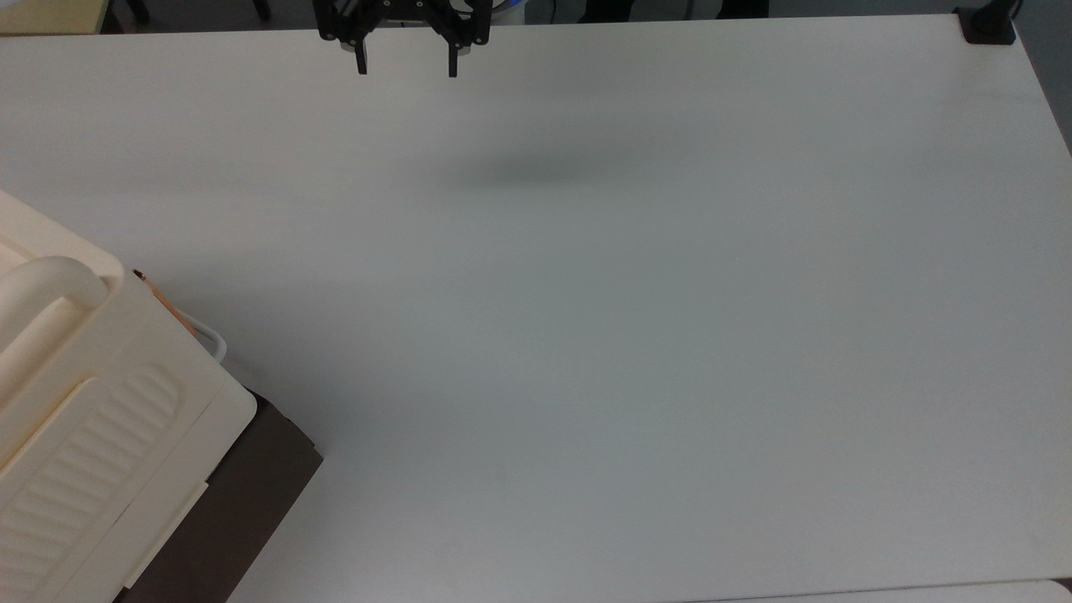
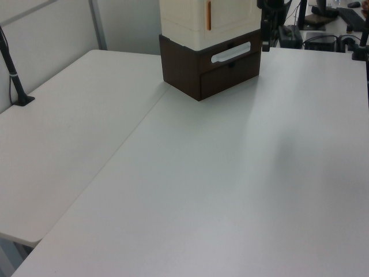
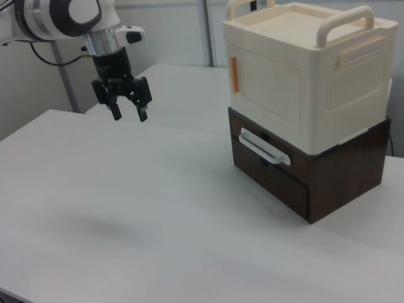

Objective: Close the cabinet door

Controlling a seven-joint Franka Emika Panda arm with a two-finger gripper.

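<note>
The cabinet (image 3: 328, 69) is a cream plastic unit with tube handles, standing on a dark brown base (image 3: 334, 173). Its cabinet door (image 3: 265, 88), a flat cream panel with an orange fitting on one edge, lies flush against the front. In the top view the cabinet (image 1: 92, 419) fills the lower left corner, and the door's tan edge (image 1: 170, 307) lies tight against the body. My gripper (image 3: 130, 116) hangs open above the table, far from the cabinet and holding nothing. In the top view the gripper (image 1: 407, 67) is at the upper edge.
The white table (image 1: 586, 335) spreads wide around the cabinet. A white drawer handle (image 3: 265, 146) sticks out of the brown base. A black clamp (image 1: 986, 25) sits at the top view's upper right corner. A second table (image 2: 63, 133) adjoins in the left view.
</note>
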